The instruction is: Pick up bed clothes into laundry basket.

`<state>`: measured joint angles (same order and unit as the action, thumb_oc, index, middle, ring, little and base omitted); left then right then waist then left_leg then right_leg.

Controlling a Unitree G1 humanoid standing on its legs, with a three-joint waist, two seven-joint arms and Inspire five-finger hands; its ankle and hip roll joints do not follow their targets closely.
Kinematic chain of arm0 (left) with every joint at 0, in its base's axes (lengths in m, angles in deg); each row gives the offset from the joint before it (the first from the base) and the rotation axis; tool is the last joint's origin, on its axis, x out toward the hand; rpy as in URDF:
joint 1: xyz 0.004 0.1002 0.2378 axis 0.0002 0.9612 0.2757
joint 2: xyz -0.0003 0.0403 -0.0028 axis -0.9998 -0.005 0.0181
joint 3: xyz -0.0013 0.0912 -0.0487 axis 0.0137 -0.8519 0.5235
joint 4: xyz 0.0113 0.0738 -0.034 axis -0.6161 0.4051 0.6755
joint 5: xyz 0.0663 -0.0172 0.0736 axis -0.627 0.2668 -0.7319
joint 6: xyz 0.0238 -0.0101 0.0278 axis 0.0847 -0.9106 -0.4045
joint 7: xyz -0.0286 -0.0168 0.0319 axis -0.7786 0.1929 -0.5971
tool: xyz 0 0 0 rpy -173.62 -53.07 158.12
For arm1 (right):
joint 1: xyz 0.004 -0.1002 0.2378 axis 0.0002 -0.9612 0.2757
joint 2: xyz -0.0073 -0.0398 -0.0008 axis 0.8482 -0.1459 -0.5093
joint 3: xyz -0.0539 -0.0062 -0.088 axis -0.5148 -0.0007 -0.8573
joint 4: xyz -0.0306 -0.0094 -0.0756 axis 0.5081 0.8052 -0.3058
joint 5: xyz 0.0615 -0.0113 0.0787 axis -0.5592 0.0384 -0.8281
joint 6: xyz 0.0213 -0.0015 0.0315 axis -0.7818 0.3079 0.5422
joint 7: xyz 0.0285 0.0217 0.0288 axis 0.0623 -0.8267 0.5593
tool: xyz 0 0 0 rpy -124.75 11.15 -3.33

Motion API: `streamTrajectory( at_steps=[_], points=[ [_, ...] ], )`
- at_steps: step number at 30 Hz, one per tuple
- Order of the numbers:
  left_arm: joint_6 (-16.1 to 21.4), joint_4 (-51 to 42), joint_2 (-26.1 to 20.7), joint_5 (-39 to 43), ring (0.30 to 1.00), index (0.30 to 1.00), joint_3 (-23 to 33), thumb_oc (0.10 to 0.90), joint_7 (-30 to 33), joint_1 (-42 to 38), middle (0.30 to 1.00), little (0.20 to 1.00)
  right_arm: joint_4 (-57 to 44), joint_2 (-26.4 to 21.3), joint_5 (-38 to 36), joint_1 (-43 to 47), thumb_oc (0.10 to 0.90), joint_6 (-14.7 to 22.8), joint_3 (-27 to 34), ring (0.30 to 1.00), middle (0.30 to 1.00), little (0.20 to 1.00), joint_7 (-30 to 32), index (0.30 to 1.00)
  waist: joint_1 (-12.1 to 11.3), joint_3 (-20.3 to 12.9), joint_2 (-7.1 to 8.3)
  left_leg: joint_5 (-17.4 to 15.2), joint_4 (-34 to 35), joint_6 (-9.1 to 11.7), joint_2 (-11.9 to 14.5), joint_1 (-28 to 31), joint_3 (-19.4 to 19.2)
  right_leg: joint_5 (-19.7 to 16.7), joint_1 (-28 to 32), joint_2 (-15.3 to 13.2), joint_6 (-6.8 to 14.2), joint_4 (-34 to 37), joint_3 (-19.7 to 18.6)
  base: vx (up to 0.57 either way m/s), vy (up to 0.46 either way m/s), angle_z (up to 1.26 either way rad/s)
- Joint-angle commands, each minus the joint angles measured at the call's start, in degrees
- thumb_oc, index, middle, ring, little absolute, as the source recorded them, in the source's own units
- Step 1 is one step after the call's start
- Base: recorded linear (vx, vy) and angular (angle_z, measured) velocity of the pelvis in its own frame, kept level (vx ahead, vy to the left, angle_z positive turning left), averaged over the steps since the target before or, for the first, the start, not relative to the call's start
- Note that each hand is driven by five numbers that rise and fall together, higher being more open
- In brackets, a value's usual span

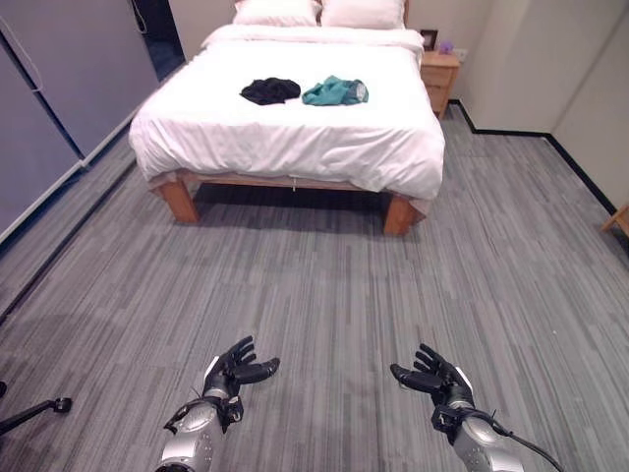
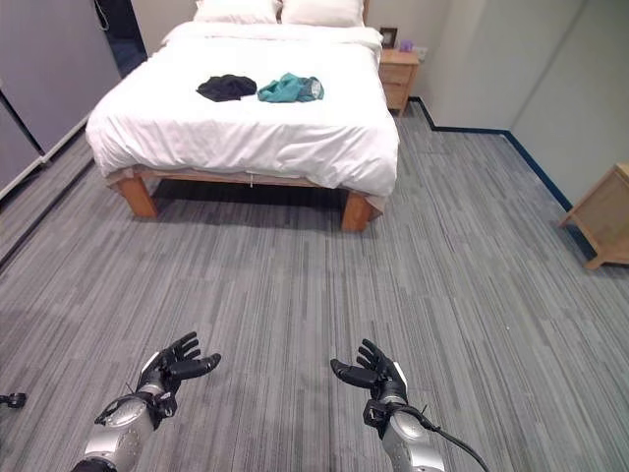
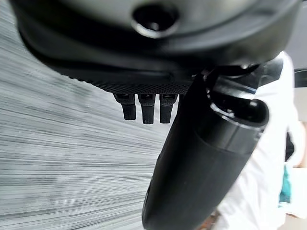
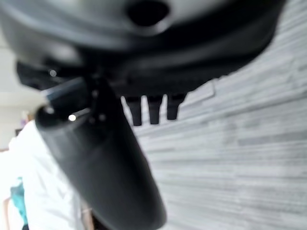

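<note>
Standing well back from the white-sheeted wooden-legged bed [image 1: 295,128], the robot is holding its dark left hand [image 1: 236,369] and dark right hand [image 1: 437,376] low over the grey striped carpet floor [image 1: 324,285], both with fingers spread loosely apart and gripping nothing. The clothes to collect, a crumpled black garment [image 1: 270,90] and a bunched teal garment [image 1: 334,91], are lying side by side and just apart in the middle of the mattress, far from either hand. The main risk, as I judge it, is reach: both pieces are sitting well in from the near edge, so the robot may be leaning hard over the bed and losing balance, or pinching up the white sheet along with the cloth. A second worry is the basket (none is visible here), which is leaving the drop-off point unknown. Around the bed, two white pillows [image 1: 319,12] are resting at the head, a light wooden nightstand [image 1: 438,79] is standing at the bed's right side, and a grey panel wall [image 1: 59,98] is running along the left; the floor between robot and bed is looking unobstructed.
</note>
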<state>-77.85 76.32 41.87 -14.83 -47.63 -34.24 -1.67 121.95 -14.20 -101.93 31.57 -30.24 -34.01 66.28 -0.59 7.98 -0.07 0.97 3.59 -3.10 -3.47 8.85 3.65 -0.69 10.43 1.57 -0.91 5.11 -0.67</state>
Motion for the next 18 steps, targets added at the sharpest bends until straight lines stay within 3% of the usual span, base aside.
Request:
streamTrajectory(
  at_steps=[1, 3, 5, 7, 8, 10, 11, 13, 14, 18],
  points=[
    [4.96, -2.46, -1.45, 1.34, 0.9, 0.9, 2.83, 0.8, -0.08, -4.71, 0.9, 0.9, -6.75, -0.65, -2.05, 4.25, 0.8, 5.41, 3.9, 0.9, 0.9, 0.9, -1.26, 0.9, -0.61, -0.89, 1.44, -0.05, 1.41, -0.03, -0.69, -2.13, 5.03, -2.25, -6.12, -3.81, 4.57, -4.77, -2.02, 0.02, 0.054, -0.09],
    [5.16, -3.31, -1.62, 1.86, 0.9, 0.9, 3.47, 0.8, 0.34, -4.53, 0.9, 0.9, -7.03, -0.73, -2.93, 4.65, 0.8, 5.71, 4.23, 0.9, 0.9, 0.9, -1.22, 0.9, -0.72, -0.41, 1.16, -0.33, 0.83, -0.45, -0.8, -2.39, 4.61, -1.29, -7.67, -3.86, 4.73, -7.77, -2.15, 0.01, 0.073, -0.1],
    [5.25, -5.2, -1.85, 2.4, 0.9, 0.9, 4.35, 0.8, 0.52, -3.97, 0.9, 0.9, -8.45, -0.71, -3.13, 4.9, 0.8, 6.02, 4.64, 0.9, 0.9, 0.9, -1.26, 0.9, -1.08, 0.49, 0.93, -1.38, -1.15, -1.38, -1.39, -3.56, 3.57, -0.37, -12.31, -4.08, 5.75, -16.97, -2.15, 0.01, 0.1, -0.21],
    [5.48, -8.13, -2.38, 1.92, 0.9, 0.9, 4.89, 0.8, 0.7, -3.36, 0.9, 0.9, -9.28, -0.3, -2.99, 4.52, 0.8, 6.03, 5.06, 0.9, 0.9, 0.9, -1.6, 0.9, -0.96, 2.17, 1.15, -2.83, -3.36, -2.49, -1.96, -3.86, 2.57, -5.97, -18.56, -4.24, 8.19, -29.83, -2.19, 0.07, 0.08, -0.39],
    [5.59, -9.28, -2.51, 1.96, 0.9, 0.9, 4.63, 0.8, 0.74, -3.46, 0.9, 0.9, -9.32, 0.06, -2.83, 4.44, 0.8, 5.89, 5.3, 0.9, 0.9, 0.9, -1.37, 0.9, -0.63, 3.38, 0.45, -3.98, -4.4, -2.84, -1.56, -3.2, 2.89, -7.87, -22.81, -4.36, 8.07, -35.22, -0.46, 0.11, 0.051, -0.3],
    [5.66, -9.5, -2.43, 1.93, 0.9, 0.9, 4.85, 0.8, 0.68, -3.46, 0.9, 0.9, -9.03, 0.2, -2.7, 4.39, 0.8, 5.67, 5.51, 0.9, 0.9, 0.9, -1.53, 0.9, -0.17, 3.38, 0.21, -4.76, -4.37, -2.88, -1.52, -2.38, 2.97, -8.05, -24.61, -5.44, 7.76, -35.64, 0.77, 0.28, 0.008, -0.05],
    [5.84, -10.86, -2.79, 1.97, 0.9, 0.9, 5.08, 0.8, 0.41, -3.46, 0.9, 0.9, -9.1, -0.16, -2.7, 4.48, 0.8, 5.12, 5.81, 0.9, 0.9, 0.9, -1.5, 0.9, 0.95, 3.13, 0.16, -6.67, -3.4, -2.28, -1.36, 0.34, 3.48, -7.36, -27.16, -7.21, 6.99, -28.12, 3.0, 0.37, -0.031, -0.04],
    [5.92, -10.62, -2.9, 1.74, 0.9, 0.9, 5.25, 0.8, 0.43, -3.6, 0.9, 0.9, -8.72, -0.17, -3.05, 4.51, 0.8, 5.1, 5.91, 0.9, 0.9, 0.9, -1.46, 0.9, 1.7, 3.16, 0.17, -7.58, -3.0, -1.81, -1.11, 2.07, 4.38, -7.23, -27.28, -7.22, 6.92, -24.45, 3.42, 0.43, -0.124, -0.04],
    [6.07, -11.09, -3.2, 1.48, 0.9, 0.9, 5.31, 0.8, 0.28, -4.3, 0.9, 0.9, -8.83, -0.12, -3.69, 4.31, 0.8, 4.98, 5.64, 0.9, 0.9, 0.9, -1.22, 0.9, 3.53, 2.93, 0.63, -9.47, -2.73, -0.4, -0.21, 5.74, 5.83, -9.09, -27.45, -6.38, 7.42, -14.46, 3.38, 0.46, -0.164, -0.05],
    [5.95, -13.06, -3.19, 1.72, 0.9, 0.9, 5.04, 0.8, -0.43, -4.57, 0.9, 0.9, -9.41, 0.13, -5.14, 3.2, 0.8, 4.5, 5.16, 0.9, 0.9, 0.9, -2.07, 0.9, 5.06, 2.48, 0.64, -10.81, -6.82, 1.09, 2.04, 7.76, 6.57, -9.89, -26.5, -4.59, 7.12, -14.27, 2.54, 0.41, -0.188, 0.28]
  ],
)
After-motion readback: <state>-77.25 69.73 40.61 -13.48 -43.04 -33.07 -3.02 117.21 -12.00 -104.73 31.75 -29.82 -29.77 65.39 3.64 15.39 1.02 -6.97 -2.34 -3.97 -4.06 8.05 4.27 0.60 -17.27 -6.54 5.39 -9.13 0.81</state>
